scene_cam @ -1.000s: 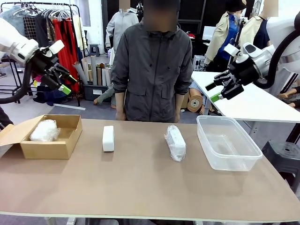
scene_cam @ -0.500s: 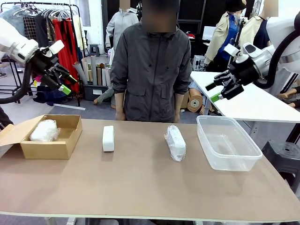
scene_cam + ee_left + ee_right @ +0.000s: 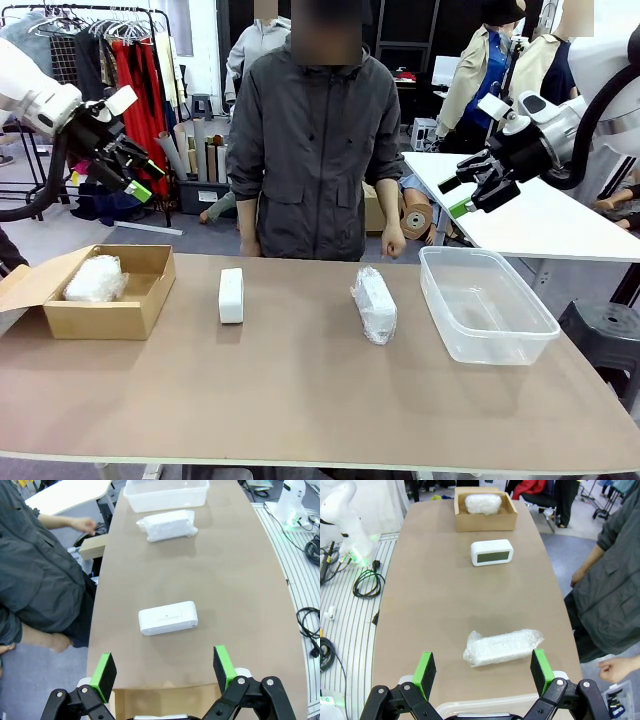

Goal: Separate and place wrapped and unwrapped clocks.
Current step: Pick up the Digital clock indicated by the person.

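My left gripper [image 3: 145, 175] and right gripper [image 3: 452, 197] hang open, unmoved; only the person [image 3: 315, 160] shifted, no progress. Bare white clock [image 3: 231, 295] at bench [image 3: 300, 400] 11 o'clock, plastic-wrapped clock [image 3: 373, 304] at 1, another, probably wrapped [image 3: 95, 278], in brown cardboard box [image 3: 100, 320].

Table [image 3: 300, 400], box [image 3: 100, 318], bare clock [image 3: 231, 295], wrapped clock [image 3: 374, 304], tub [image 3: 490, 305]

Bright, even overhead light; soft short shadows under things on the desk [image 3: 300, 400]; wrist views bend at the edges; all sharp.

Crinkly clear wrap on wrapped clock [image 3: 374, 304], smooth bare clock [image 3: 231, 295], matt cardboard box [image 3: 110, 300], clear plastic tub [image 3: 487, 305]
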Motion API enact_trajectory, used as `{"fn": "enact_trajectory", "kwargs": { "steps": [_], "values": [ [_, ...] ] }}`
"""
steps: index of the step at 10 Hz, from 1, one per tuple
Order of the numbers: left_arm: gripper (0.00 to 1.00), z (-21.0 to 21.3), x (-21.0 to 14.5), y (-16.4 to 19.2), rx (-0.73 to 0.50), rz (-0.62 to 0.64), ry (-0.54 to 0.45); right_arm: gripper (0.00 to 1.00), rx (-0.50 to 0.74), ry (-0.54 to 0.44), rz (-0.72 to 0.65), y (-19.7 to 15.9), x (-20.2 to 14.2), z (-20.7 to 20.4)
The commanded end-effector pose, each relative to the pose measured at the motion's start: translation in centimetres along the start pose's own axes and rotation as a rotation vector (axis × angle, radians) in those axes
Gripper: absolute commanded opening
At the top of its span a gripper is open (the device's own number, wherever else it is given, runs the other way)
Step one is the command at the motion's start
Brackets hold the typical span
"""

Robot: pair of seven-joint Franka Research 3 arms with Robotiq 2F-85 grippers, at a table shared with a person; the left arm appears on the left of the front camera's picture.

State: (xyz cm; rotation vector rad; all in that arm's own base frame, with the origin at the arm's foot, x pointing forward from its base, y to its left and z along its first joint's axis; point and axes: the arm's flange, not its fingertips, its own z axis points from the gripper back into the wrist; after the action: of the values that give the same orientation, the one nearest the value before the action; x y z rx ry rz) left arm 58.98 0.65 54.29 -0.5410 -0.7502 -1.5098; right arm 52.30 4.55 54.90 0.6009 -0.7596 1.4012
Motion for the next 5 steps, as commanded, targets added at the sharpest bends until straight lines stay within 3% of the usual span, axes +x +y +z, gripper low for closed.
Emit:
{"fn": "enact_trajectory", "kwargs": {
  "steps": [1, 5],
  "values": [
    [1.0, 0.19, -0.09, -0.31, -0.003, -0.013, -0.008, 1.0, 0.002, 0.0, 0.005, 0.04, 0.26, 0.08],
    [1.0, 0.19, -0.09, -0.31, -0.003, -0.013, -0.008, 1.0, 0.002, 0.0, 0.005, 0.04, 0.26, 0.08]
  ]
}}
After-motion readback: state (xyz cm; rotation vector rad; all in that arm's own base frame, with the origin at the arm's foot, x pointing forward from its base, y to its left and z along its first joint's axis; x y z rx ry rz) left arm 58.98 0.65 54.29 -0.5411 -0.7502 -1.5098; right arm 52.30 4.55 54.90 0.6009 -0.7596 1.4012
